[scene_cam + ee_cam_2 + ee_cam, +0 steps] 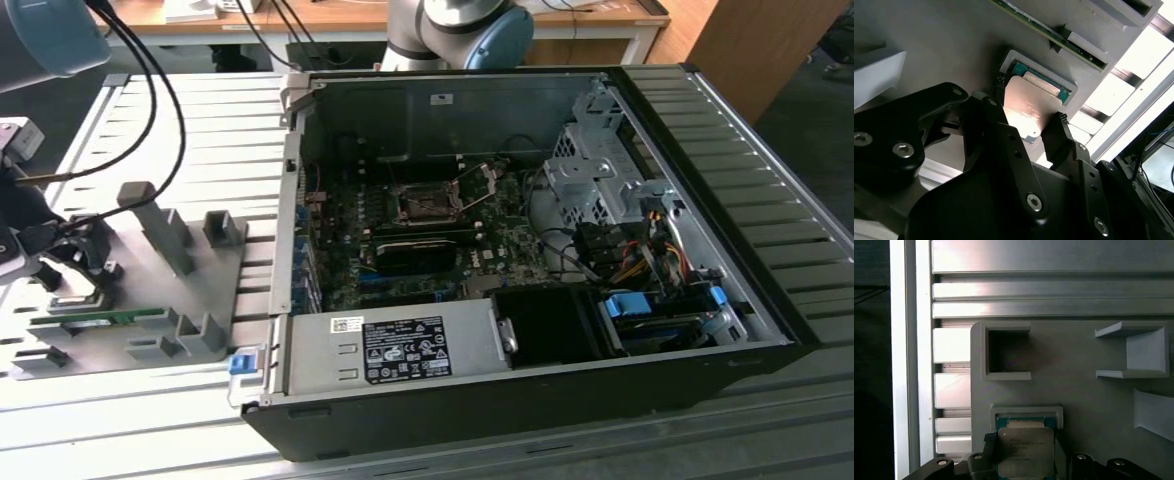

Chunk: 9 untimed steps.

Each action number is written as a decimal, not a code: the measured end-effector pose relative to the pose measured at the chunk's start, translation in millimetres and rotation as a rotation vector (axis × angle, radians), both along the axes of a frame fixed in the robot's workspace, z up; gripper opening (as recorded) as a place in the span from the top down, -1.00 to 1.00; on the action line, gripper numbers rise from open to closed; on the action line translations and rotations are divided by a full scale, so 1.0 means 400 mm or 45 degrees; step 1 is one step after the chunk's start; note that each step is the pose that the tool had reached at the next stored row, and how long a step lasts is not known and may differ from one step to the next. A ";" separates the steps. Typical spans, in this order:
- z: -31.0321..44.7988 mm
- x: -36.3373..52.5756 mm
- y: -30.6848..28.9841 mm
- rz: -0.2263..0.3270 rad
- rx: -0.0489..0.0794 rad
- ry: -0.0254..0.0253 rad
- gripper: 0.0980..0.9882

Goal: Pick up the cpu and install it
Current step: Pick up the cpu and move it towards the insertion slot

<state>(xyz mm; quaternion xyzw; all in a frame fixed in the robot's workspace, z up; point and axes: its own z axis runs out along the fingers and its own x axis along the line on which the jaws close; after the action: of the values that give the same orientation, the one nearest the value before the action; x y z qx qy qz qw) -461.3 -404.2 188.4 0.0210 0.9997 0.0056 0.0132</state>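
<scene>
Silvery cpu is clamped by its opposite edges between the black tool's fingertips, at the grey fixture's pocket, well apart from the open computer case.

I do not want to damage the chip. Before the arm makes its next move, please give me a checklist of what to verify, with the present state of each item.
1. The hand is positioned at the cpu: ok.
2. The cpu is within the framed recess of the grey fixture: ok.
3. Firm hold on the cpu: cannot tell.
4. The green circuit strip is apart from the hand: ok.
5. The computer case is open: ok.
6. The socket inside it is empty: ok.
</scene>
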 end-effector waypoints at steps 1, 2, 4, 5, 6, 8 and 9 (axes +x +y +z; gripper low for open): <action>0.004 0.000 0.000 0.000 0.000 -0.0001 0.00; 0.008 0.000 0.000 0.000 0.000 -0.0003 0.00; 0.019 0.000 0.000 0.000 0.000 -0.0001 0.00; 0.025 0.000 0.000 0.000 0.000 -0.0001 0.00; 0.032 0.000 0.000 0.000 0.000 -0.0001 0.00; 0.043 0.000 0.000 0.000 0.000 -0.0002 0.00; 0.049 0.000 0.000 0.000 0.000 0.0000 0.00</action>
<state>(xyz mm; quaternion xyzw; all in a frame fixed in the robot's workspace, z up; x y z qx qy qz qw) -461.2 -404.1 208.2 0.0210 0.9997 0.0056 0.0132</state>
